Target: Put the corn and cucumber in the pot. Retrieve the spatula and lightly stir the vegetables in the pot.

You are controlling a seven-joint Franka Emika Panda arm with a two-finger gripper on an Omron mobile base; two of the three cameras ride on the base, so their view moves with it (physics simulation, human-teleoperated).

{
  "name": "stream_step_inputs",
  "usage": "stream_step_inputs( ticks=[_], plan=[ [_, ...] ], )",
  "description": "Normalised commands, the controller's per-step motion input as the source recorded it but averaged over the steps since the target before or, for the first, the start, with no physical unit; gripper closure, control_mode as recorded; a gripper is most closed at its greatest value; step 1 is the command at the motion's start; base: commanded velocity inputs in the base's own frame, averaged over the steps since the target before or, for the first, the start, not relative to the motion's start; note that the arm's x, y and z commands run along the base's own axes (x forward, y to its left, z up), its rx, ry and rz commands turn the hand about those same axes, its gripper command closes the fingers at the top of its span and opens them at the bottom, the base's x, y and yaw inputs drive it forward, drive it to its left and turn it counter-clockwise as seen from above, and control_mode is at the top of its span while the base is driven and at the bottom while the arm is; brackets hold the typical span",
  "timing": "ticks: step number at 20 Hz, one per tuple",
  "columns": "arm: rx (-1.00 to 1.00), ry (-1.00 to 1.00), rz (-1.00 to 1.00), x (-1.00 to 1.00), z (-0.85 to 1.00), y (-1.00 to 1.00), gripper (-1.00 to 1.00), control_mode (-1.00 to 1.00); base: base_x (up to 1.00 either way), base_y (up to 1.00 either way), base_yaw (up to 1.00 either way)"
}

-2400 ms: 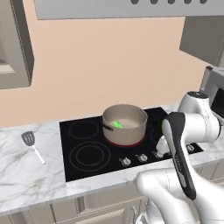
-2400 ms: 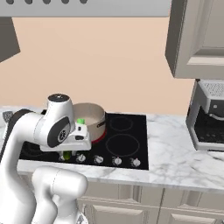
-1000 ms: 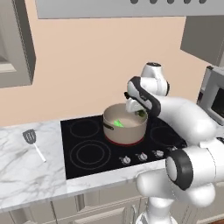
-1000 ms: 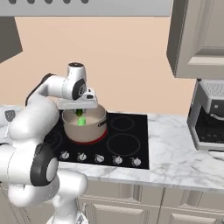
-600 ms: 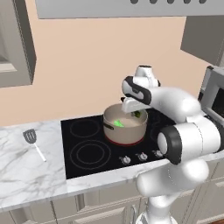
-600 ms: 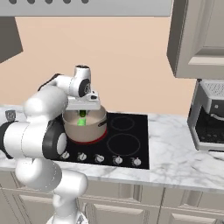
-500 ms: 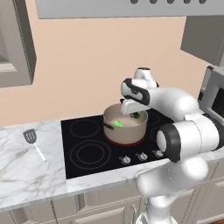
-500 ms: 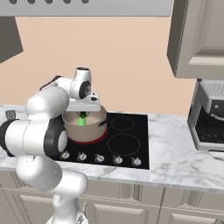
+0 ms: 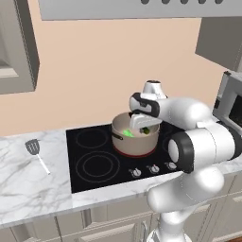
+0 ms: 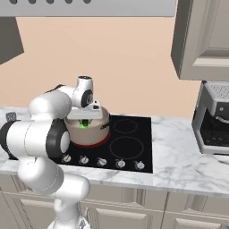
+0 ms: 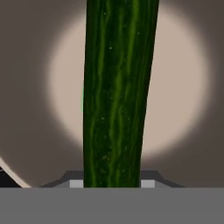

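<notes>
My gripper (image 9: 145,128) pinches the cucumber (image 11: 118,92) roughly level over the open pot (image 9: 133,143) on the stovetop (image 9: 94,163). I see the spatula (image 9: 36,153) lying on the marble counter (image 9: 28,189), well left of the pot.

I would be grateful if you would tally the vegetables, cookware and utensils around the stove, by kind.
green vegetables: 2 (bright green vegetable lying in the pot, dark green vegetable held in the end effector over it)
pot: 1
spatula: 1
Total: 4
</notes>
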Motion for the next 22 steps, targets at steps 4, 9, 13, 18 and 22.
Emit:
stream_step_inputs(
  ticks=[4,9,13,18,22],
  plan=[
    [0.0,0.0,0.0,0.0,-0.08,0.01,1.0,-1.0,0.0,0.0,0.0],
    [0.0,0.0,0.0,0.0,0.0,0.0,-1.0,-1.0,0.0,0.0,0.0],
    [0.0,0.0,0.0,0.0,0.0,0.0,-1.0,-1.0,0.0,0.0,0.0],
    [0.0,0.0,0.0,0.0,0.09,0.02,-1.0,-1.0,0.0,0.0,0.0],
    [0.0,-0.01,0.0,-0.27,0.42,0.03,-1.0,-1.0,0.0,0.0,0.0]
  ],
)
